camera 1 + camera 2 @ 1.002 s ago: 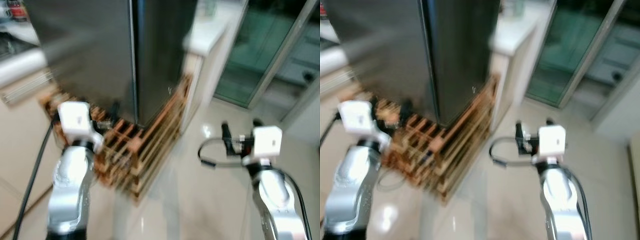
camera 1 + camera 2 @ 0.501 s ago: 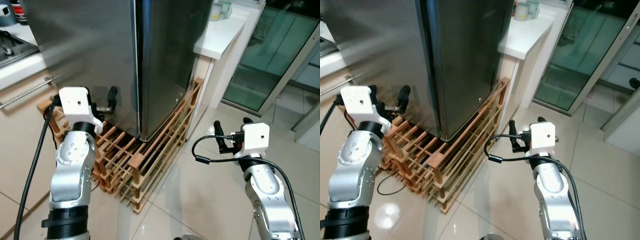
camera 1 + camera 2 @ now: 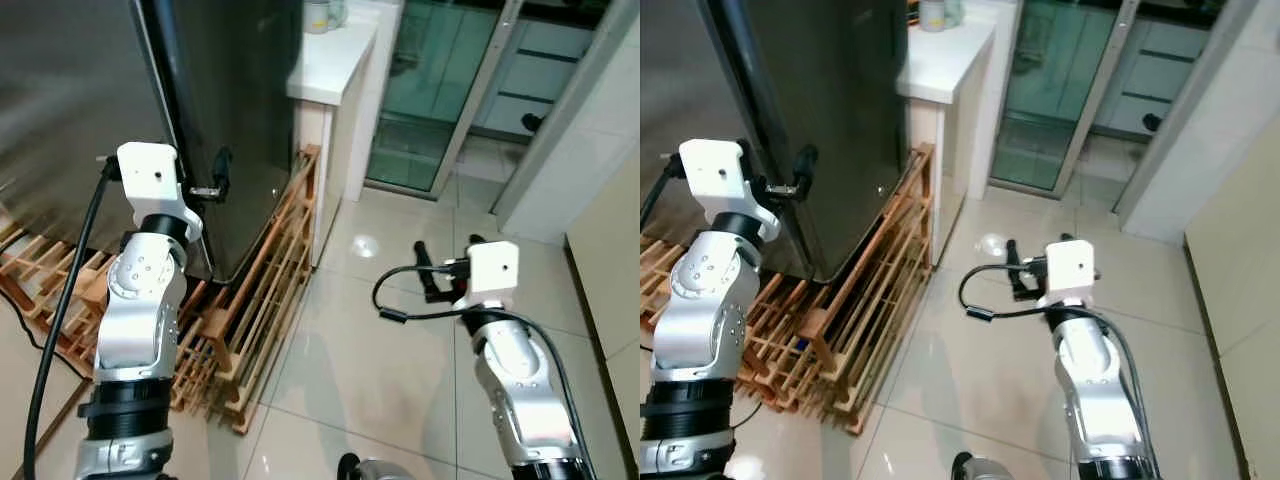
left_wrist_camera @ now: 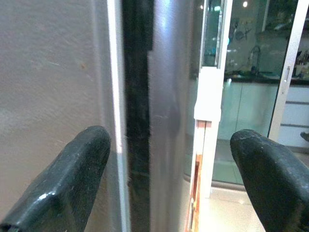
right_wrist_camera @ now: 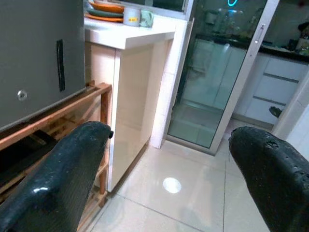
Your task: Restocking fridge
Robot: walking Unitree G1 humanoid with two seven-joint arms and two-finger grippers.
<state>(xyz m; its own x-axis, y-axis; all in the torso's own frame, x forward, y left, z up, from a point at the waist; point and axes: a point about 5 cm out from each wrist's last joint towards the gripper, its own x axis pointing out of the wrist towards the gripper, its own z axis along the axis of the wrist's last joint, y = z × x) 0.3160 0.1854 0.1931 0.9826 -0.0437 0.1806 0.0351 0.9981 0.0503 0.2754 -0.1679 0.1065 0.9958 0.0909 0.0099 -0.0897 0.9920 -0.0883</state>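
The stainless steel fridge [image 3: 225,90] stands shut at the upper left, resting on a wooden slatted rack [image 3: 262,275]. My left gripper [image 3: 205,180] is raised close to the fridge's front corner. In the left wrist view its fingers [image 4: 67,179] are wide open with nothing between them, and the fridge's corner edge [image 4: 137,111] runs up the gap. My right gripper [image 3: 447,262] hovers over the tiled floor [image 3: 340,370] to the right of the fridge. It is open and holds nothing, and its fingers [image 5: 63,179] frame the counter and the glass door.
A white counter [image 3: 335,60] with cups [image 5: 131,17] and plates [image 5: 104,7] adjoins the fridge's right side. Beyond it is a glass sliding door [image 3: 440,90]. A pale wall [image 3: 590,130] closes the right. The rack juts onto the floor by my left arm.
The camera has swung to the right, so the fridge and rack now sit further left and the glass door is central. Both arms have shifted, grippers still open.
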